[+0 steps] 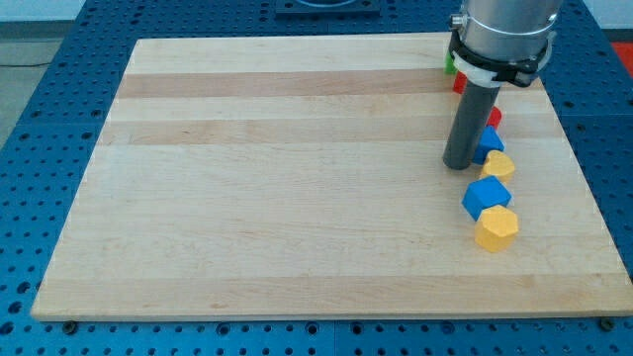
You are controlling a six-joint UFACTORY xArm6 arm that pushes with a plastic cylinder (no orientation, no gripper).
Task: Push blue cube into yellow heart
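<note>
Tip [459, 164] stood on the tabletop [297, 198] above and just left of the blue cube [486, 195], which already touched the yellow hexagon [497, 228] below it. The rig carried no jaws, only the rod. Any push into the yellow heart would seemingly run up and slightly right.

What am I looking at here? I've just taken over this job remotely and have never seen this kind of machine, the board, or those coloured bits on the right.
There is one picture, from a single camera looking down at an angle on a wooden board. The grey cylinder at the view's top right is a robot arm; it has no gripper, only a dark rod whose lower end, my tip, slides on the board and pushes blocks. Nothing is held.

Near the right edge, the blue cube lies touching a yellow block below it. A second yellow block and another blue block sit just right of my tip. Red and green blocks are partly hidden behind the arm.
</note>
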